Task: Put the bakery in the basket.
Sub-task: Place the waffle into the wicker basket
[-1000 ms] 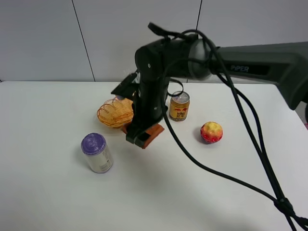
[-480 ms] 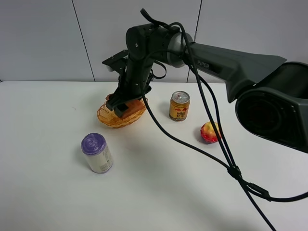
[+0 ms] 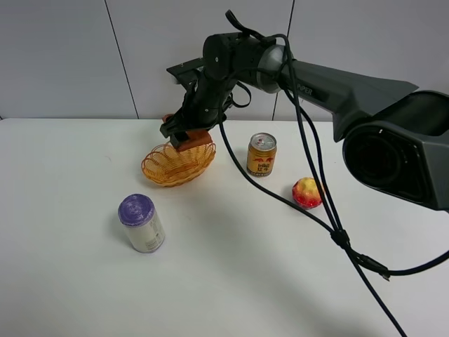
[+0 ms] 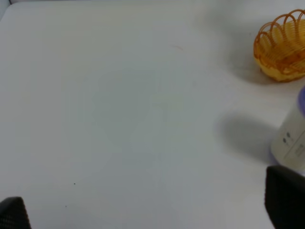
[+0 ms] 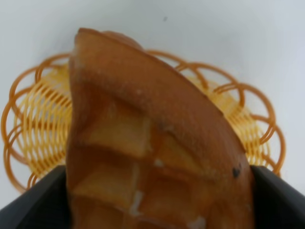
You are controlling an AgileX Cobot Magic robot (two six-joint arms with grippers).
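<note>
The bakery, an orange-brown waffle wedge (image 3: 196, 139), is held in my right gripper (image 3: 185, 136), which reaches across from the right. It hangs just above the back rim of the orange-yellow wicker basket (image 3: 175, 166). In the right wrist view the waffle (image 5: 143, 143) fills the frame between the dark fingers (image 5: 281, 202), with the basket (image 5: 33, 119) directly below it. My left gripper (image 4: 147, 217) is open and empty; only its fingertips (image 4: 286, 200) show, high over bare table. The basket (image 4: 281, 50) lies far from the left gripper.
A purple-lidded white can (image 3: 142, 223) stands in front of the basket and also shows in the left wrist view (image 4: 291, 140). A gold drink can (image 3: 261, 154) stands right of the basket. A red-and-yellow fruit ball (image 3: 308, 192) lies farther right. A cable (image 3: 337, 235) hangs over the table.
My right gripper carried the waffle from the table right of the basket to over the basket, then rose a little toward its back rim. The left gripper view shows nothing moving.
</note>
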